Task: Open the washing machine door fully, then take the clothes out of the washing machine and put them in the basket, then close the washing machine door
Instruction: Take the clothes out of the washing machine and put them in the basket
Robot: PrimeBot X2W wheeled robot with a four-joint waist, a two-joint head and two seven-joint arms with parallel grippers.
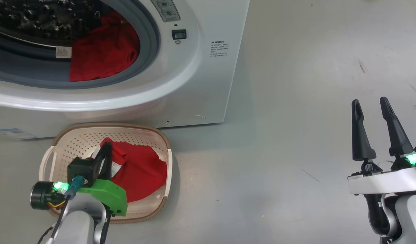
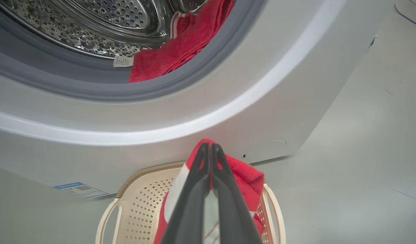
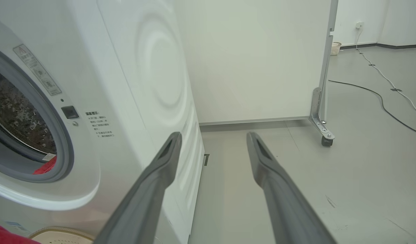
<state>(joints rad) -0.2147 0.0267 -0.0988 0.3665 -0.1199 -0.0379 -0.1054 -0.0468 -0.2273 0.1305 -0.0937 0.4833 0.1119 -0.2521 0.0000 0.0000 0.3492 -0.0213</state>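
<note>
Red soft garment with a white stripe (image 1: 140,174) lies in the cream perforated plastic basket (image 1: 75,142), standing on the floor (image 1: 296,152) just before the big white washing machine (image 1: 201,84). The left gripper (image 1: 107,147) is closed, its dark fingers (image 2: 191,196) pinching a raised fold of this garment. A second red garment (image 1: 102,51) rests in the machine's open mouth. The right gripper (image 1: 370,101) stands wide open and empty, well apart.
</note>
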